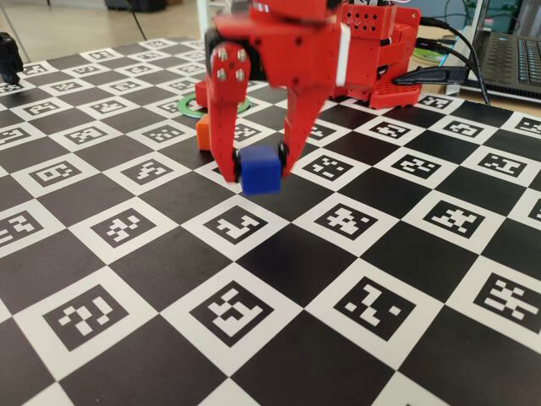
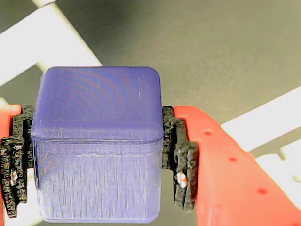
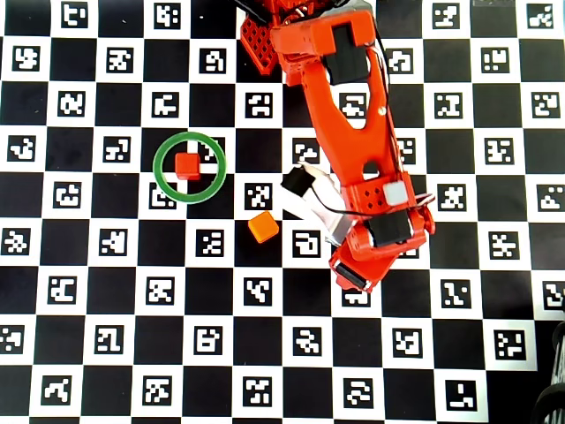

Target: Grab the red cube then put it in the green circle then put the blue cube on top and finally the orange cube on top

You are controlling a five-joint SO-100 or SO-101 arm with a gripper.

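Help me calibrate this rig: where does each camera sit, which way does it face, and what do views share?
Fixed view: low at the checkerboard table's edge, facing the arm's base; shows the red two-finger gripper pinching the small matte dark-blue cube.
Wrist view: rides on the gripper, looking down past its black pads at the same cube.
Overhead view: straight down; shows the whole arm, the small red cube inside the thin green ring, and the bright-orange cube.
Shared: fixed and wrist views show the gripped cube.

The red arm reaches out low over the bench (image 1: 279, 355), wrist bent down; its tool (image 1: 258, 167) points downward, both black-padded fingers (image 2: 181, 155) clamped against the blue cube (image 1: 259, 170).
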